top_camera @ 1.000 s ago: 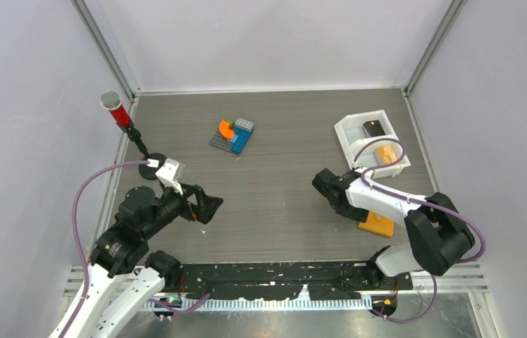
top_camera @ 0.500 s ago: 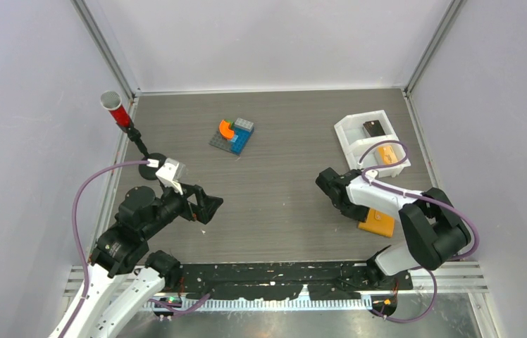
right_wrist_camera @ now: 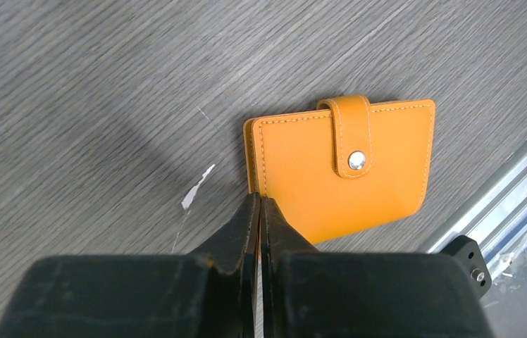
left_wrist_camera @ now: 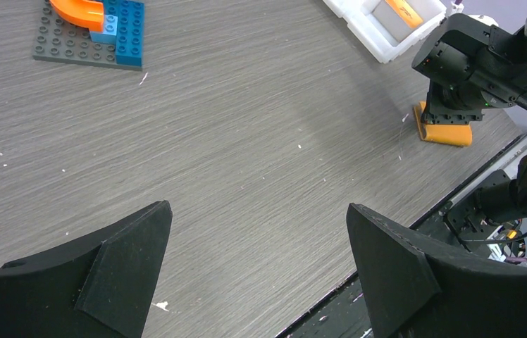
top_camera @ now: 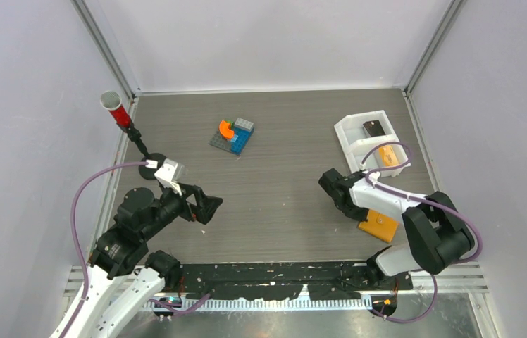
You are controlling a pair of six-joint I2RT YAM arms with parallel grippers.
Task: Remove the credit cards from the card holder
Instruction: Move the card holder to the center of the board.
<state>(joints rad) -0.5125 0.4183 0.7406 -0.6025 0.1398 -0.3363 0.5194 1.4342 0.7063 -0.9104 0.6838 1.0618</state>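
Observation:
The card holder (right_wrist_camera: 345, 183) is an orange wallet lying flat and snapped closed near the table's front right edge (top_camera: 380, 227), also seen from the left wrist (left_wrist_camera: 444, 132). My right gripper (right_wrist_camera: 259, 199) is shut, its tips meeting right at the holder's left spine edge (top_camera: 361, 217). I cannot tell if they pinch any of the cover. The credit cards are hidden. My left gripper (left_wrist_camera: 258, 205) hangs wide open over bare table at the left (top_camera: 211, 205), holding nothing.
A white two-compartment tray (top_camera: 349, 141) stands at the back right with an orange block (top_camera: 387, 155) and a dark item (top_camera: 372, 128) inside. A brick plate (top_camera: 232, 135) lies at the back centre. A red cup on a stand (top_camera: 116, 111) is at the far left.
The right gripper's jaws closed from partly open to shut at the holder's edge. The holder shifted and turned slightly. The left arm stayed still.

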